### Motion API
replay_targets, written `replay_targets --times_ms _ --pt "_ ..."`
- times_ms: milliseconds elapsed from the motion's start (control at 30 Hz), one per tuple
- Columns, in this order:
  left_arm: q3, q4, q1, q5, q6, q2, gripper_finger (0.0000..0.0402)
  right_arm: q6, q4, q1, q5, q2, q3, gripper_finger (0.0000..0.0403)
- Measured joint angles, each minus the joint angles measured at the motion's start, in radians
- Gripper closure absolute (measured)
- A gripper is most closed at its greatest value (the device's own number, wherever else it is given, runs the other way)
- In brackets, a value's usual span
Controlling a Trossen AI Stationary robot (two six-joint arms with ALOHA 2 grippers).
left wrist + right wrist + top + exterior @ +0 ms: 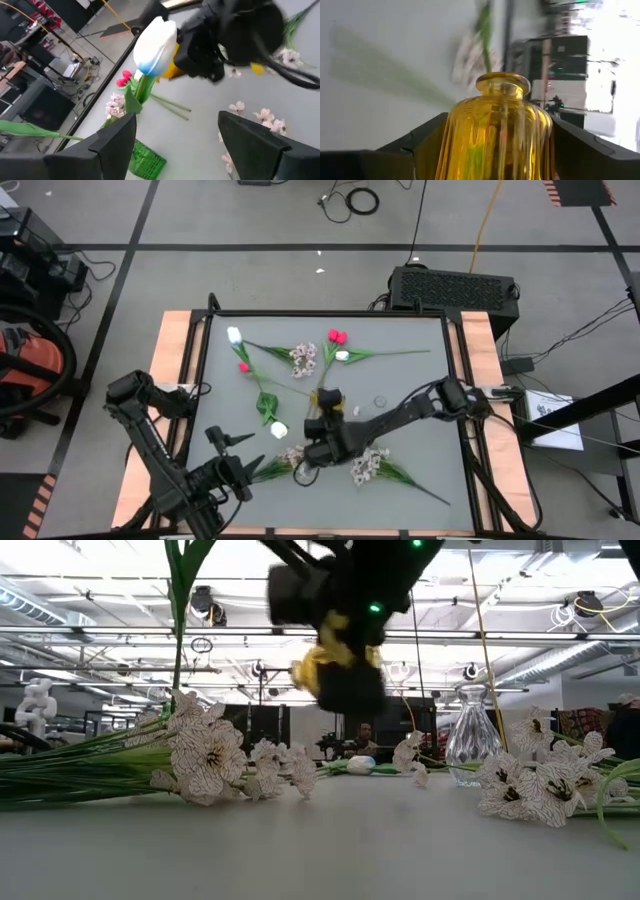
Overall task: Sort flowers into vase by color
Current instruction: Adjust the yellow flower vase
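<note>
right gripper (322,442) clamps a yellow vase (497,135) lifted mid-table; left gripper (232,448), fingers wide and empty, faces a white tulip (278,430) just beside it, bloom up, stem down in the green vase.

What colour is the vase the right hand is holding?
Amber yellow: a ribbed glass vase clamped in the right hand, clearest in the right wrist view.

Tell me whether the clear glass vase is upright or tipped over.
Upright. In the low view the clear glass vase stands on its base on the table, neck pointing up, beside the sprays of pale blossoms.
</note>
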Motion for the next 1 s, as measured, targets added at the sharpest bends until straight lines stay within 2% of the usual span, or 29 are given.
replay_targets --times_ms 133,300,367,467,533,633,767,867,1000 --pt "0.0 -0.001 0.001 0.011 0.008 -0.026 0.0117 -0.091 -0.154 -0.032 -0.165 -0.037 -0.002 0.0112" --pt "0.0 -0.002 0.002 0.011 0.008 -0.052 0.0117 -0.3 -0.225 -0.072 -0.426 -0.081 -0.002 0.0112" --pt "0.0 -0.002 0.006 0.01 0.008 -0.058 0.0117 -0.394 -0.237 -0.089 -0.441 -0.096 -0.002 0.0112" --pt "0.0 -0.002 0.018 0.01 0.007 -0.059 0.0117 -0.456 -0.202 -0.126 -0.372 -0.134 -0.002 0.0112" --pt "0.0 -0.002 0.025 0.009 0.007 -0.059 0.0117 -0.428 -0.151 -0.16 -0.349 -0.165 -0.002 0.0112" --pt "0.0 -0.002 0.034 0.011 0.008 -0.059 0.0117 -0.282 -0.085 -0.203 -0.414 -0.22 -0.002 0.0112" --pt "0.0 -0.002 0.035 -0.019 0.014 -0.059 0.0117 -0.106 -0.085 -0.255 -0.636 -0.324 -0.002 0.0112" --pt "0.0 -0.002 0.041 -0.038 0.039 -0.062 0.0117 -0.141 -0.052 -0.307 -0.765 -0.405 -0.002 0.0112" --pt "0.0 -0.001 0.055 -0.083 0.036 -0.081 0.0117 -0.21 0.091 -0.385 -1.059 -0.51 -0.002 0.0112"
